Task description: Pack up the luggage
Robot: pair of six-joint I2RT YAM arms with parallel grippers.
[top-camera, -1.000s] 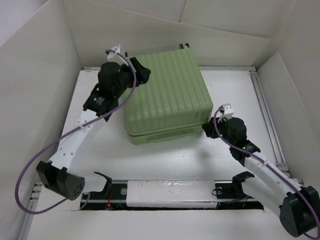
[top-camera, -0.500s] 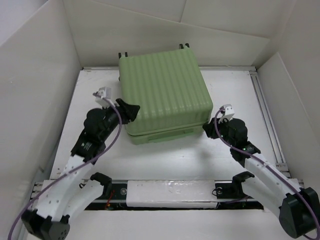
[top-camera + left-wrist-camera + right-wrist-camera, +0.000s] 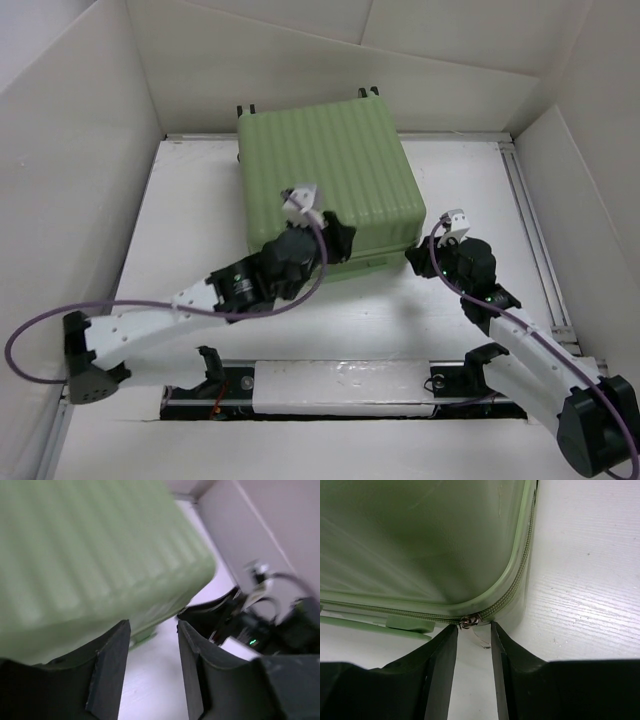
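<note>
luggage (image 3: 325,170) lid down. left gripper (image 3: 340,236) at its 6 o'clock edge, fingers apart. right gripper (image 3: 412,257) at 4 o'clock corner, narrowly parted around zipper pull (image 3: 468,622).

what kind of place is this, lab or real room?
Probably a lab test cell: white table boxed in by plain white panels, robot mounting rail at its edge, green suitcase as prop.

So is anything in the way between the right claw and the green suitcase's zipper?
Nothing visible. The right gripper is right at the small metal zipper pull on the corner of the pale green hard-shell suitcase, its jaws open.
</note>
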